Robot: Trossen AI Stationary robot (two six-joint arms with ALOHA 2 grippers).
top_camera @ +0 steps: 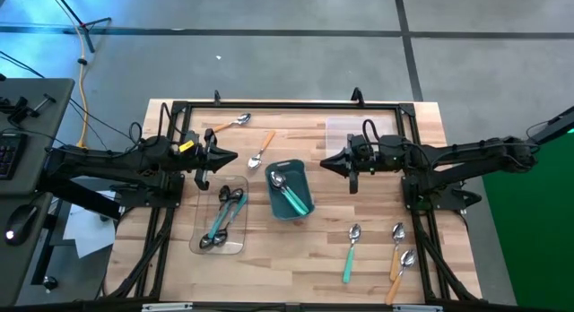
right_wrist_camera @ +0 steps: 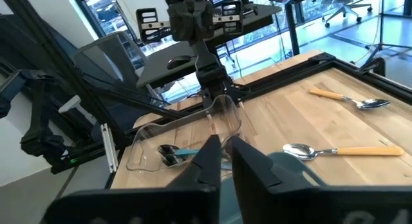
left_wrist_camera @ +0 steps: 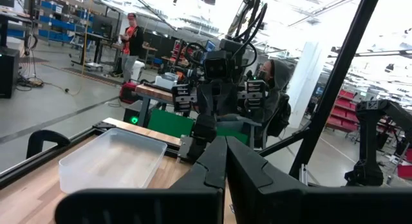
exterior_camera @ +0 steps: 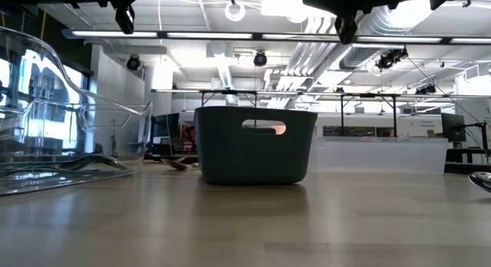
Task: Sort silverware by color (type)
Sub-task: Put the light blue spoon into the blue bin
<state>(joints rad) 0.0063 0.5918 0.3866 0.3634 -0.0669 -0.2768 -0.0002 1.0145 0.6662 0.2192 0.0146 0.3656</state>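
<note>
A teal rectangular bin (top_camera: 289,188) is set near the middle of the wooden table (top_camera: 296,258). A clear plastic tray (top_camera: 222,218) is placed just beside it, another clear tray (top_camera: 345,130) lies at the far edge. A person (left_wrist_camera: 132,44) is seen standing in the room beyond.

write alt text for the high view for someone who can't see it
Overhead view of a wooden table with spoons scattered: two in a teal bin, several in a clear tray, two orange-handled ones at the far edge, three at the near right. Both arms hover, left hand and right hand empty.
</note>
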